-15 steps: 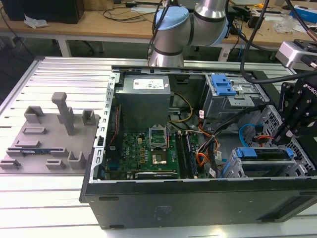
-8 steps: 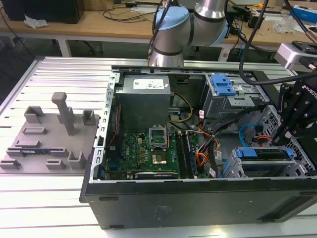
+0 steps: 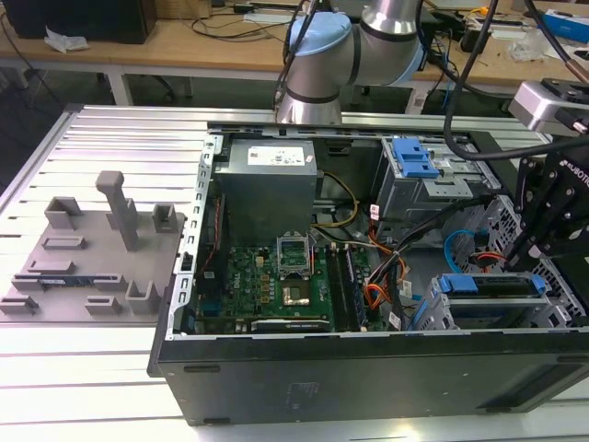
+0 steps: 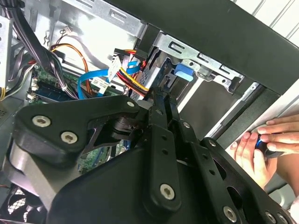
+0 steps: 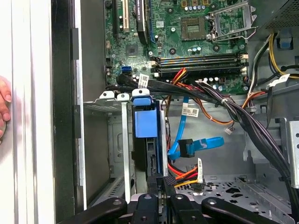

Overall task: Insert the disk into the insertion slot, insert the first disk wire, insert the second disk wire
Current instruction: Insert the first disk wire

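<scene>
Hand (image 5: 160,185): fingers pinched nearly closed on dark plug of first disk wire (image 5: 187,175), at disk's rear | disk (image 5: 145,122): seated in insertion slot (image 5: 100,107) | second disk wire (image 5: 201,144): loose beside disk

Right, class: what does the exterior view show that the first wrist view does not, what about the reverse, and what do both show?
Exterior view, not first wrist view: the arm and a grey fixture plate beside the case. First wrist view, not exterior view: a hand outside the case wall. Both: the motherboard, the disk sitting in the slot, and the blue cable.
</scene>
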You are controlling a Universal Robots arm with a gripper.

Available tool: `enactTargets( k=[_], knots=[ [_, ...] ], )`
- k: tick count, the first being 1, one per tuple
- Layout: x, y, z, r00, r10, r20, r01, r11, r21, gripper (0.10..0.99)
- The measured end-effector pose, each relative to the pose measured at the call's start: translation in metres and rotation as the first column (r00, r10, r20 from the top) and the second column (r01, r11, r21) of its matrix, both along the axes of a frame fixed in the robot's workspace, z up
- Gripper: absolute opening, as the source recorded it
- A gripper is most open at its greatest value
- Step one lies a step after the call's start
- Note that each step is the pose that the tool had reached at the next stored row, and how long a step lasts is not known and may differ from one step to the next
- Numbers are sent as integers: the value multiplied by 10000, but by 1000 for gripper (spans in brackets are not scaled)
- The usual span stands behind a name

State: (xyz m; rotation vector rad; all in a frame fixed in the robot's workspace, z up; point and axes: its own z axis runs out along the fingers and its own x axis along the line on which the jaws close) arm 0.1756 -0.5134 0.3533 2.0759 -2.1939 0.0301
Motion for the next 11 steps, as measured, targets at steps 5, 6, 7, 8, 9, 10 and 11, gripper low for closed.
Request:
enactTargets(
  k=[5,6,7,8,9,10,11],
  knots=[
    [0,0,0,10000,45,0,-45,10000,-4,165],
    [0,0,-2,10000,45,0,-45,10000,-4,165],
    [0,1,-3,10000,45,0,-45,10000,-4,165],
    [0,1,-5,10000,46,1,-46,10000,-5,165],
    [0,0,-8,10000,45,0,-45,10000,-4,165],
    [-1,0,-10,10000,45,0,-45,10000,-4,165],
    [-1,0,-14,10000,45,0,-45,10000,-5,165]
  ],
)
